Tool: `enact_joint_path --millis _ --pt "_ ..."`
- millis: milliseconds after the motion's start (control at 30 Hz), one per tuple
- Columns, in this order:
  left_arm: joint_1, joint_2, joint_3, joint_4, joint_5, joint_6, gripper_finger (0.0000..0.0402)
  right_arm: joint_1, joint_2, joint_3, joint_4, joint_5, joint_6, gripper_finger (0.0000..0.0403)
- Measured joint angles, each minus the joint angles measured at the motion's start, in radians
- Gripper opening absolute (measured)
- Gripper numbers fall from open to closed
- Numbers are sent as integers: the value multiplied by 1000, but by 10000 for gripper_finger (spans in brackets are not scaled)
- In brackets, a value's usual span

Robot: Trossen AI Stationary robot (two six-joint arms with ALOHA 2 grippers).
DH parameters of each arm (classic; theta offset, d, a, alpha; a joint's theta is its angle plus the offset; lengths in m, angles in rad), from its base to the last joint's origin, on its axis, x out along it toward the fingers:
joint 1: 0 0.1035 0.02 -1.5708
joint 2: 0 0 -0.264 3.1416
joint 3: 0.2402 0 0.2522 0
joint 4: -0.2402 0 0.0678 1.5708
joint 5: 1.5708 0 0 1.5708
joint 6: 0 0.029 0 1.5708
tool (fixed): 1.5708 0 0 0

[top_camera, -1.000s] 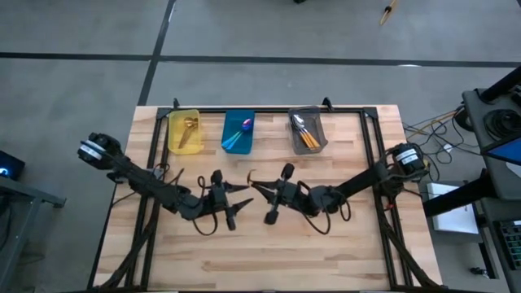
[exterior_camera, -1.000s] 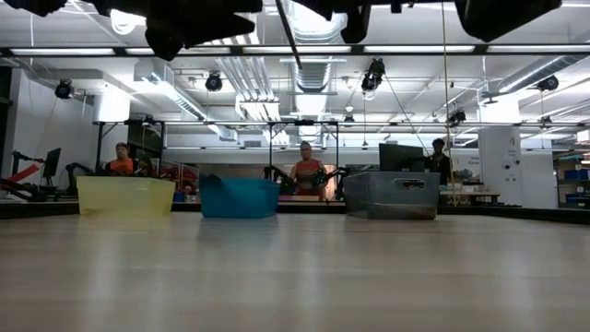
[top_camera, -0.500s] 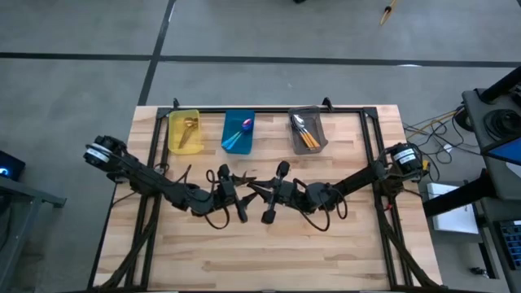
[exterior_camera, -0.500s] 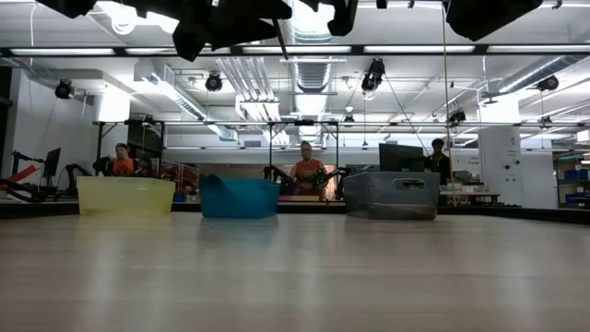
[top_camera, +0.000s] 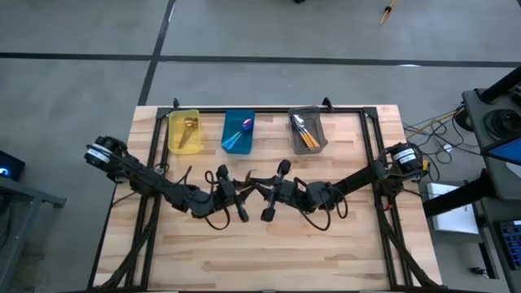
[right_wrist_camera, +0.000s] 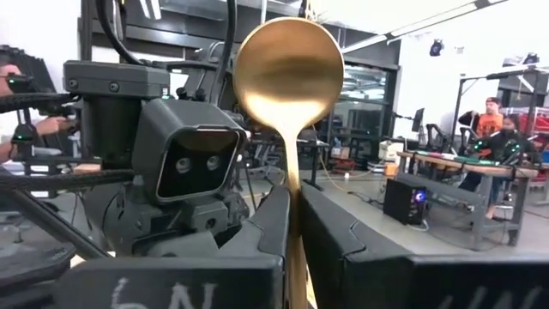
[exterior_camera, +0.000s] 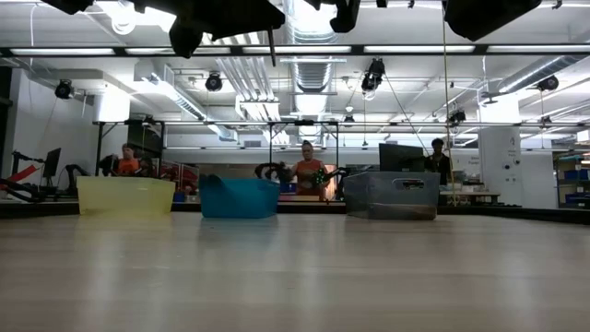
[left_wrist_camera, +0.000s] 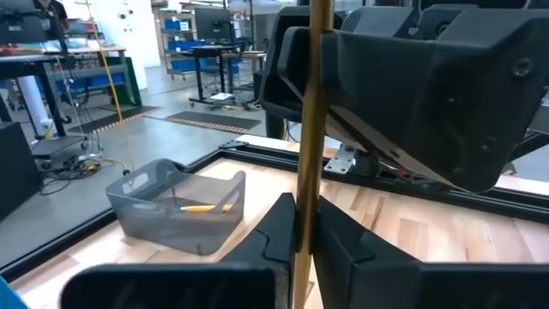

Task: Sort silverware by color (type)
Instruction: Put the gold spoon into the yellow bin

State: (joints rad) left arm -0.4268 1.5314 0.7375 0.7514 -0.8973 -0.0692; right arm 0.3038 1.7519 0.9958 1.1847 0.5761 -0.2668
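Where the table (top_camera: 326, 244) meets its far edge, three bins in a row. Far left, a yellow bin (top_camera: 171, 130) with gold spoons (top_camera: 189, 126) inside. Beside it, a blue bin (top_camera: 226, 134) holding purple-and-teal spoons (top_camera: 242, 130). Further right, a grey bin (top_camera: 324, 130) with orange-handled spoons (top_camera: 305, 137).

Nearer, at mid-table, both arms reaching in from the sides and meeting just apart from the bins. Left of centre, the left gripper (top_camera: 238, 202), raised off the wood. In its wrist view, left gripper (left_wrist_camera: 302, 206) narrowed onto the thin handle of a gold spoon (left_wrist_camera: 310, 129), the handle running straight up between the dark fingers (left_wrist_camera: 279, 227). Close in front, the bulk of the right arm (left_wrist_camera: 429, 94); beyond, the grey bin (left_wrist_camera: 176, 206) with an orange handle showing.

Right of centre, the right gripper (top_camera: 262, 193), nose to nose with the left one. In its wrist view, right gripper (right_wrist_camera: 293, 202) pinched narrow on the same gold spoon (right_wrist_camera: 290, 77), bowl standing above the fingers (right_wrist_camera: 330, 223). Directly ahead, the left arm's wrist camera (right_wrist_camera: 193, 163).
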Motion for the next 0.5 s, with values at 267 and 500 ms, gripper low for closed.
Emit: enact_joint_path --millis 267,500 --pt "-10 -11 0 0 98 -19 4 2 -13 0 -71 -8 57 60" --pt "-19 -44 0 -40 156 -23 3 4 -54 0 -176 -8 87 130"
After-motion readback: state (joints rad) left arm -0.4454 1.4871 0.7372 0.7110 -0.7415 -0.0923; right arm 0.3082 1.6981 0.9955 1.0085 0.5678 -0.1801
